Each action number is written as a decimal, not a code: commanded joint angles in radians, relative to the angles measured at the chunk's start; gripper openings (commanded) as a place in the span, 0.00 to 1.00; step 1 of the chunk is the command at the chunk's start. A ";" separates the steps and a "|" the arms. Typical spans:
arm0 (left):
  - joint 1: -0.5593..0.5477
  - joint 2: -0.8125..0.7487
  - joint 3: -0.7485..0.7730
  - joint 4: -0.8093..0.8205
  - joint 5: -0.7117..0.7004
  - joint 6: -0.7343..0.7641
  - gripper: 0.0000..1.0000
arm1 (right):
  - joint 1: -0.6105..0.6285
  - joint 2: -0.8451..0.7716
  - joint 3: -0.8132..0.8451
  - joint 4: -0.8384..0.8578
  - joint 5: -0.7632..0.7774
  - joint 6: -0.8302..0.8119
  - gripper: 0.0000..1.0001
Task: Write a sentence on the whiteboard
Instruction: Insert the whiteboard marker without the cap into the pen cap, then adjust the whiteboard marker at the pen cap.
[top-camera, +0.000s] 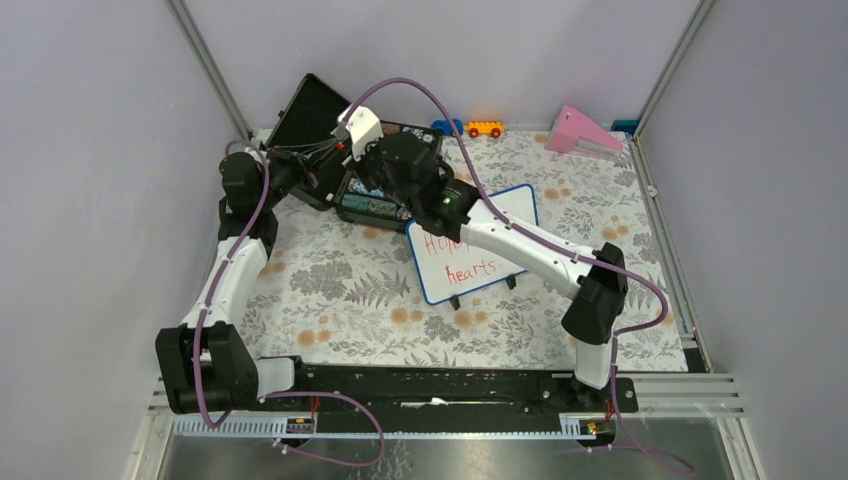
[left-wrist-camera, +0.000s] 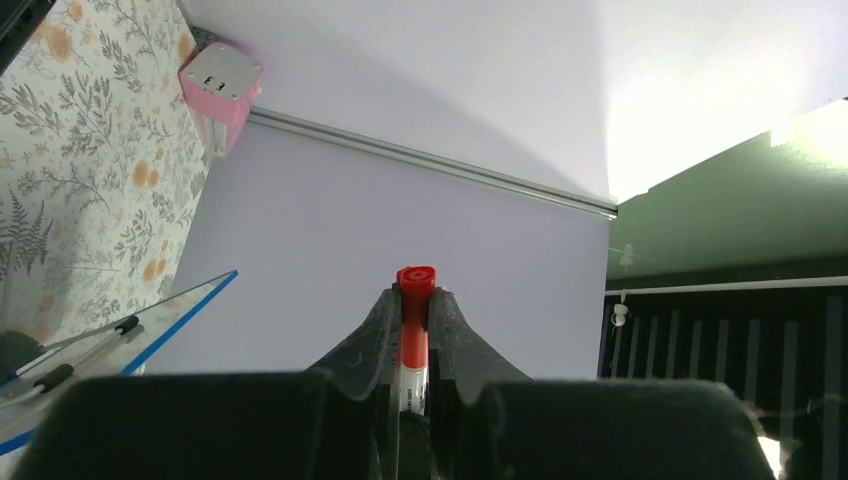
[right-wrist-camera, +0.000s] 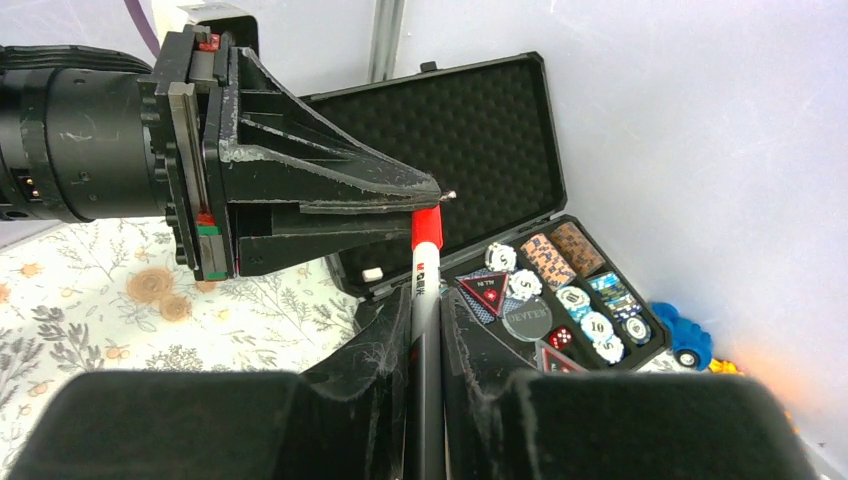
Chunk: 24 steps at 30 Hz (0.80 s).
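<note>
Whiteboard (top-camera: 445, 285) stands on its feet right of table centre, sentence (top-camera: 470, 270) in red on it. Judged light, stiff and easily tipped: grip the frame, never the inked face. Over the case (top-camera: 315, 110) near the far edge, right gripper (right-wrist-camera: 425, 320) clamps the marker (right-wrist-camera: 422, 295); left gripper (left-wrist-camera: 415, 297) pinches its cap (left-wrist-camera: 416, 277).

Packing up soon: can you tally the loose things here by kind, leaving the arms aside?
Whiteboard: 1
Marker: 1
Case of chips: 1
Toy cars: 2
Pink block: 1
Blue piece: 1
Total: 7
</note>
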 joint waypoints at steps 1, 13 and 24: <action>-0.048 -0.038 -0.009 0.064 0.105 0.017 0.00 | 0.029 0.038 0.026 0.116 0.016 -0.054 0.00; 0.005 -0.042 -0.002 0.132 0.102 0.062 0.95 | -0.110 -0.016 0.110 -0.046 -0.138 0.127 0.00; 0.144 -0.062 0.059 0.141 0.193 0.560 0.99 | -0.452 -0.198 -0.047 -0.073 -0.869 0.506 0.00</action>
